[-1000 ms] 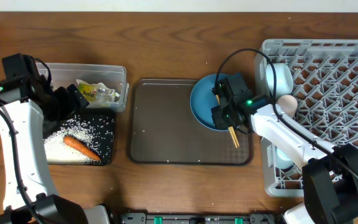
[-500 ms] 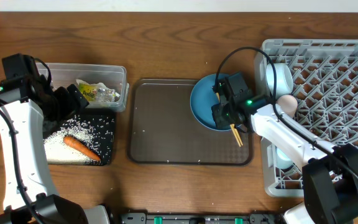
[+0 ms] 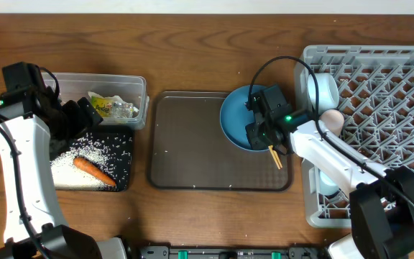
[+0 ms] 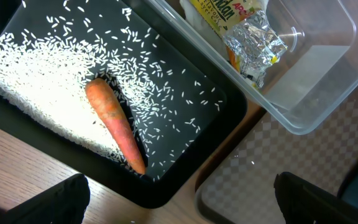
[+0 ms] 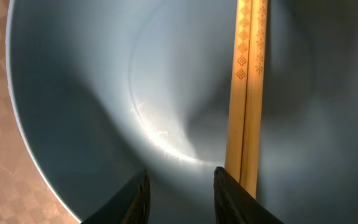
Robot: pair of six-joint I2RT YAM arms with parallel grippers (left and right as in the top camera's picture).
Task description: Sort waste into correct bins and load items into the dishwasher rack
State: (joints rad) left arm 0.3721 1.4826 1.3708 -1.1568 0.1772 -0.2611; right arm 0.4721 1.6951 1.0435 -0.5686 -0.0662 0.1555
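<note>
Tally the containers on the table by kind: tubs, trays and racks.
Tubs: 1, the clear tub
Trays: 2, the black tray and the brown serving tray
Racks: 1, the dishwasher rack
Total: 4

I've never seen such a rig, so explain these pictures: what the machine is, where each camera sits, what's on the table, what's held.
Two robot arms at a table, each ending in a two-finger pincer. One picture looks down from above; two come from wrist cameras. Left: a clear tub with a wrapper, and a black tray with rice and a carrot. Middle: a brown tray bearing a blue plate with chopsticks. Right: a grey rack. The left pincer hangs open above tub and black tray, empty. The right pincer is low over the plate, slightly open, chopsticks beside one finger.
</note>
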